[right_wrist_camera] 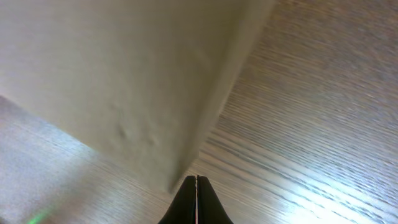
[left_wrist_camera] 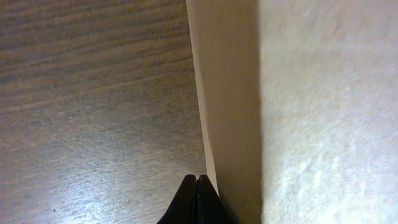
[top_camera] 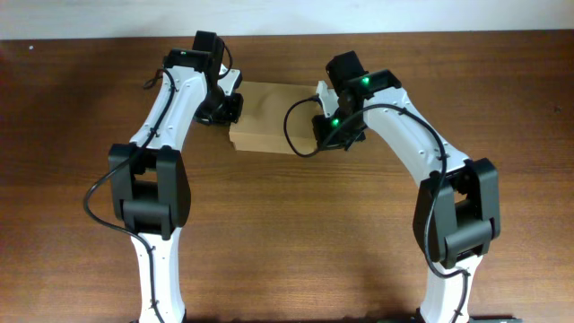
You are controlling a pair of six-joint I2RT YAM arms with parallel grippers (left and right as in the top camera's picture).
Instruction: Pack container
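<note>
The container (top_camera: 272, 118), a plain tan cardboard box with its lid down, lies on the wooden table between my two arms. My left gripper (top_camera: 230, 108) is shut and sits at the box's left end; in the left wrist view its tips (left_wrist_camera: 196, 179) meet beside the container's side wall (left_wrist_camera: 227, 99). At the box's right end is my right gripper (top_camera: 325, 126), also shut. The right wrist view has its closed tips (right_wrist_camera: 197, 179) just off a lower corner of the container (right_wrist_camera: 130, 81). Nothing is held in either gripper.
Dark brown wooden table (top_camera: 296, 233) runs all round the box. A pale wall strip (top_camera: 90, 18) lines the far edge of the table. Both arms reach in from the near side, their bases at the bottom of the overhead view.
</note>
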